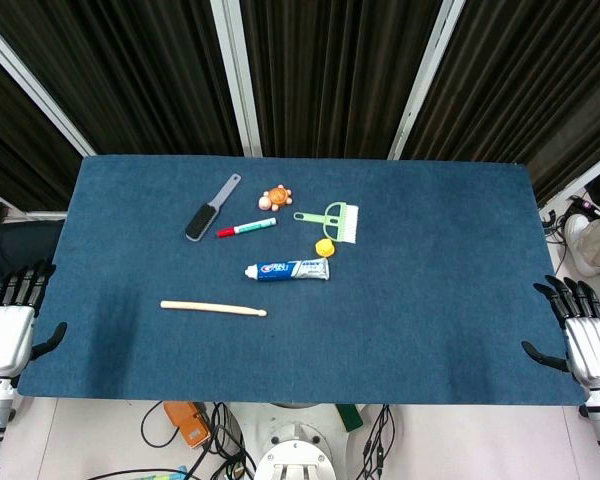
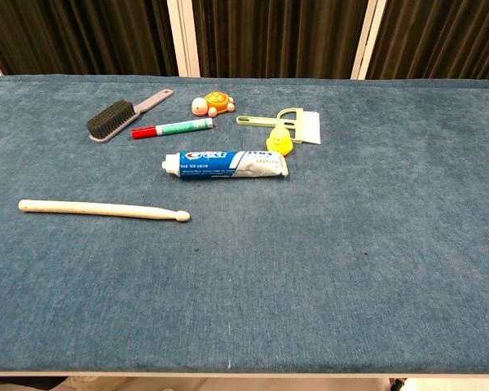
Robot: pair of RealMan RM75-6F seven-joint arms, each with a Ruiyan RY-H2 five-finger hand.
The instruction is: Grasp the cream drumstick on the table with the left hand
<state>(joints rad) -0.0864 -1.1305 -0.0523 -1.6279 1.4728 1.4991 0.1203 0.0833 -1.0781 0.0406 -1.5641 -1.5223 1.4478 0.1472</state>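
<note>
Bench (image 1: pixel 430 300) carries clutter. Left robot hand (image 1: pixel 8 322) and right robot hand (image 1: pixel 583 335) wait empty, fingers apart, at the edges. Cream drumstick (image 1: pixel 213 307) lies flat at 8 o'clock of centre; risk: thin stick rolls from fingertips toward toothpaste tube (image 1: pixel 288 269) at its 1 o'clock.

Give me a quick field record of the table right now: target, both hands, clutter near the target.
target: cream drumstick, lying flat on the blue table cloth, tip pointing toward the robot's right
left hand: at the table's left edge, fingers apart, holding nothing, clear of the drumstick
right hand: at the right edge, fingers apart, holding nothing
nearest item: toothpaste tube, just beyond the drumstick, not touching it
others: brush, red-capped marker, toy turtle, green comb brush, yellow duck
grasp status: not yet started
</note>
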